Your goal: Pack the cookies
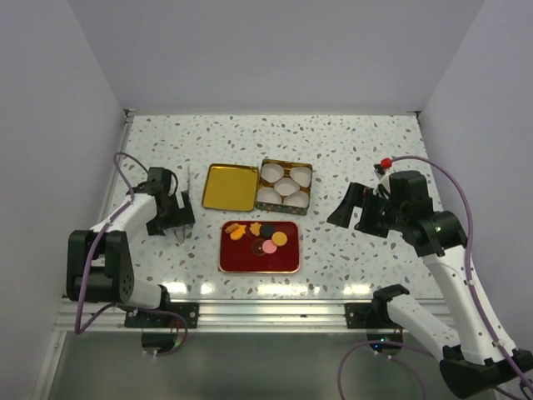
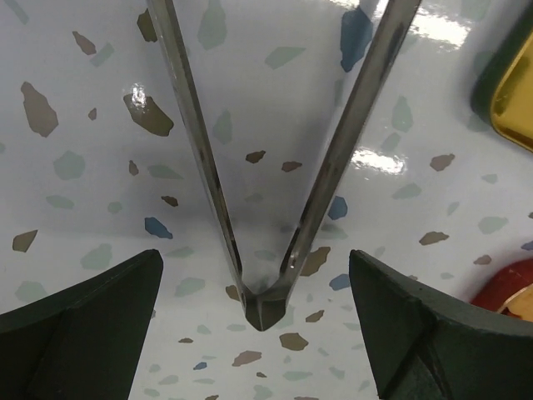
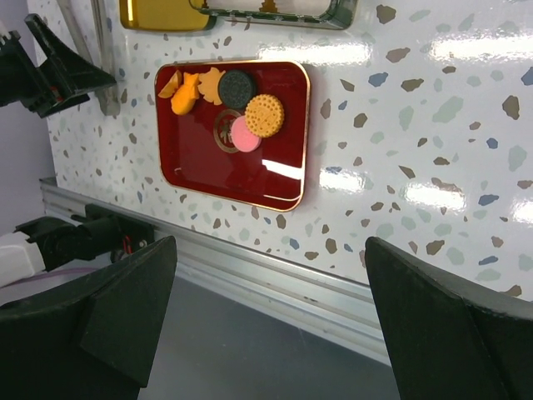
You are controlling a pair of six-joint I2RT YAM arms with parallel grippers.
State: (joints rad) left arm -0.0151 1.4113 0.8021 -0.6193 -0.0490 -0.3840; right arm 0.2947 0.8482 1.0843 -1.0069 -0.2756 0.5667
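Several cookies (image 1: pixel 260 237) lie on a red tray (image 1: pixel 241 260) at the table's front middle: orange ones, a dark one, a yellow one and a pink one. The right wrist view shows them (image 3: pixel 236 86) at the tray's (image 3: pixel 208 171) far end. Metal tongs (image 1: pixel 188 185) lie on the table at the left. My left gripper (image 1: pixel 177 222) is open and low over the table, its fingers either side of the tongs' joined end (image 2: pixel 265 310) without touching it. My right gripper (image 1: pixel 348 215) is open and empty, held above the table to the right of the tray.
An open tin (image 1: pixel 286 186) holding several white paper cups stands behind the tray, with its gold lid (image 1: pixel 230 187) lying beside it on the left. The lid's edge (image 2: pixel 512 92) and the tray's corner (image 2: pixel 508 292) show in the left wrist view. A metal rail (image 1: pixel 266 312) runs along the front edge.
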